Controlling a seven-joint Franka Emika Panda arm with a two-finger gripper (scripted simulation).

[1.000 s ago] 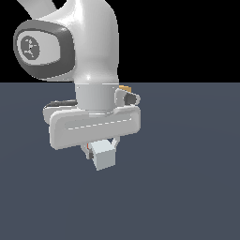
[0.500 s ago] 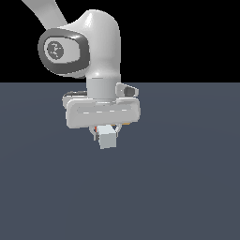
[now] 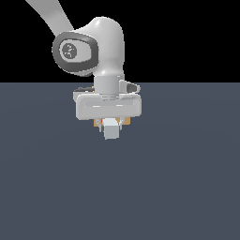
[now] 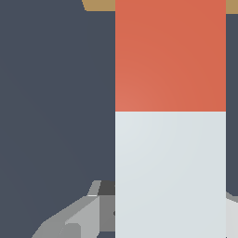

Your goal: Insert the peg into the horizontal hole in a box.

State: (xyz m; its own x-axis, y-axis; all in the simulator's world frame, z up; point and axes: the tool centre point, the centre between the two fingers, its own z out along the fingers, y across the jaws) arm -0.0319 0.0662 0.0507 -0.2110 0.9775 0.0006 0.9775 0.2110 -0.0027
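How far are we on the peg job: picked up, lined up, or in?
Picked up, it looks like: the peg sits in the claw above the floor, its white end facing the exterior view. In hand: lining up; the wrist view shows its orange end reaching a tan strip, the box. Left: insertion. The hole is not visible in either view, so I cannot tell if the tip has entered.

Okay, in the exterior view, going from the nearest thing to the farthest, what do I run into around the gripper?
The white end of the peg facing the camera, then the gripper closed on it, then slivers of the tan box showing behind the gripper. The hole is hidden.
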